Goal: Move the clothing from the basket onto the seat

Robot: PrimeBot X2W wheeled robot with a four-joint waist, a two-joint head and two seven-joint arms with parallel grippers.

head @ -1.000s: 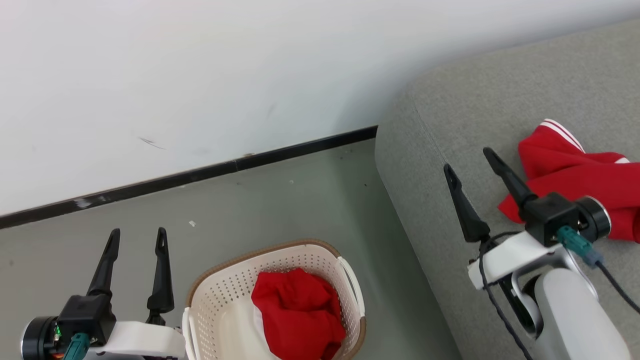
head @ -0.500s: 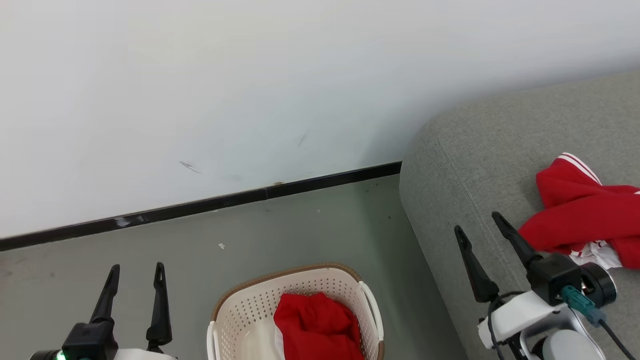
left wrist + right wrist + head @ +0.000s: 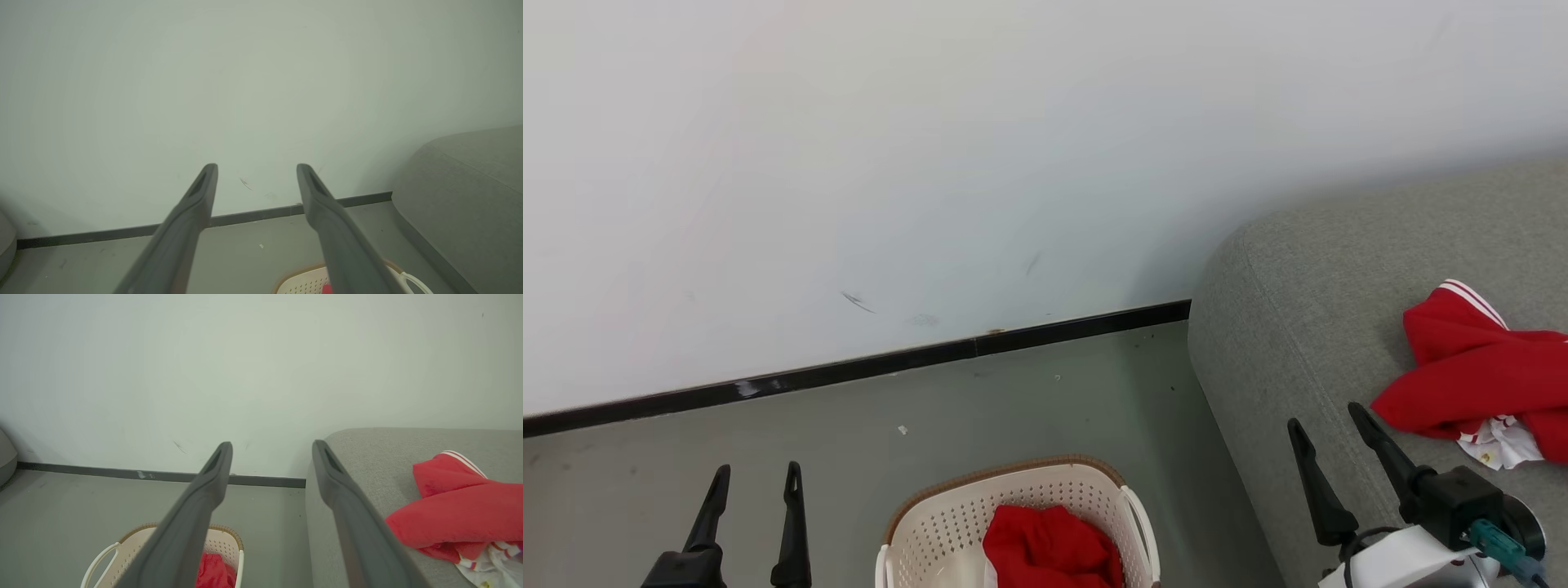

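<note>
One bright red fabric garment with white stripes (image 3: 1470, 384) lies crumpled on the large grey upholstered seat (image 3: 1298, 327) at 3 o'clock, a second red garment (image 3: 1054, 547) sits in the oval cream perforated plastic basket (image 3: 1029, 488) at 6 o'clock, and the left hand (image 3: 758, 469) at 7 o'clock and the right hand (image 3: 1324, 415) at 4 o'clock both stand released and empty.

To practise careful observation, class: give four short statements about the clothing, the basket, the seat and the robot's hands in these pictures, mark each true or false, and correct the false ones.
1. A red garment lies on the grey seat. True.
2. The basket is empty. False: the basket holds another red garment.
3. The left hand and the right hand are both open. True.
4. The basket stands on the seat. False: it stands on the floor, beside the seat.
</note>
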